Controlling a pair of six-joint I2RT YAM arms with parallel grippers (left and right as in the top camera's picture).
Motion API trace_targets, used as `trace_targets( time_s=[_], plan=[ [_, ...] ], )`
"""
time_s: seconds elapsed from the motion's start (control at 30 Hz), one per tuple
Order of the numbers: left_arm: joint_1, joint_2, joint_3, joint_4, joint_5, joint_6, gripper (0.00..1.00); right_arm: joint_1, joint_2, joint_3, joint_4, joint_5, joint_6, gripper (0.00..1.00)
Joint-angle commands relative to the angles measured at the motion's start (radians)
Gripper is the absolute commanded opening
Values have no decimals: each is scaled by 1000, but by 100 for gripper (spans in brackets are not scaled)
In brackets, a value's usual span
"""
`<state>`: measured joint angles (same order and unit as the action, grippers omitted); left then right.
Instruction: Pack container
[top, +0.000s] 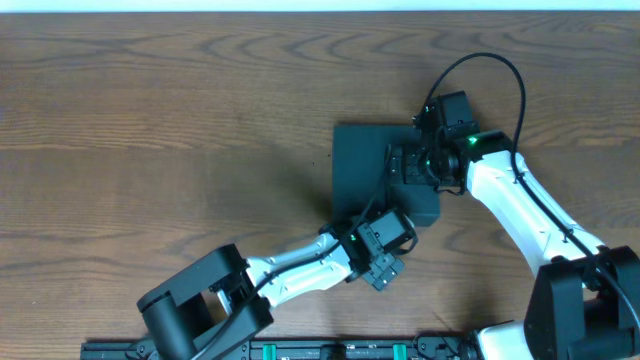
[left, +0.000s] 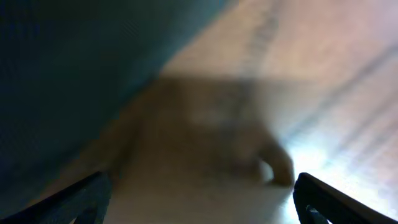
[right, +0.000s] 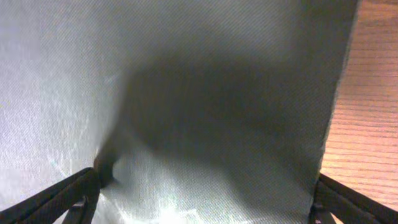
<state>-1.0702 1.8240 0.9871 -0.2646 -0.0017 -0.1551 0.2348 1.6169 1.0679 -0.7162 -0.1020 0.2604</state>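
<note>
The container (top: 360, 170) is a dark teal-green square box lying shut near the middle of the table. My right gripper (top: 402, 165) hovers over its right half. In the right wrist view the woven lid of the container (right: 217, 74) fills most of the frame, and the right gripper (right: 208, 180) is open just above it, holding nothing. My left gripper (top: 392, 240) sits low at the box's front edge. The left wrist view is blurred: the container (left: 62, 74) shows as a dark wall at upper left, and the left gripper (left: 200, 180) is open over bare table.
The wooden table (top: 150, 120) stretches to the left and behind the box. Table wood (right: 373, 112) shows past the lid's right edge. Both arm bases stand at the near edge.
</note>
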Motion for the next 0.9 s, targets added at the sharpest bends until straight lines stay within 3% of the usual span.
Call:
trace_targets(
  time_s=[0.0, 0.17, 0.33, 0.5, 0.6, 0.87],
  plan=[
    [23, 7, -3, 26, -106, 66, 95, 15, 49, -35, -28, -7, -22, 99],
    [19, -76, 4, -27, -56, 35, 95, 15, 49, -28, -29, -7, -28, 99],
    [15, -330, 13, -105, -56, 35, 95, 14, 24, 104, -145, -6, -34, 99],
    [54, -520, 13, -207, -182, -24, 95, 7, -41, 246, -276, 5, -40, 99],
    [171, -549, 13, -286, -218, -51, 95, -27, -76, 259, -338, 87, -26, 99],
    [517, -405, 13, -315, -86, -51, 95, -210, -76, 246, -378, 113, -3, 99]
  ],
)
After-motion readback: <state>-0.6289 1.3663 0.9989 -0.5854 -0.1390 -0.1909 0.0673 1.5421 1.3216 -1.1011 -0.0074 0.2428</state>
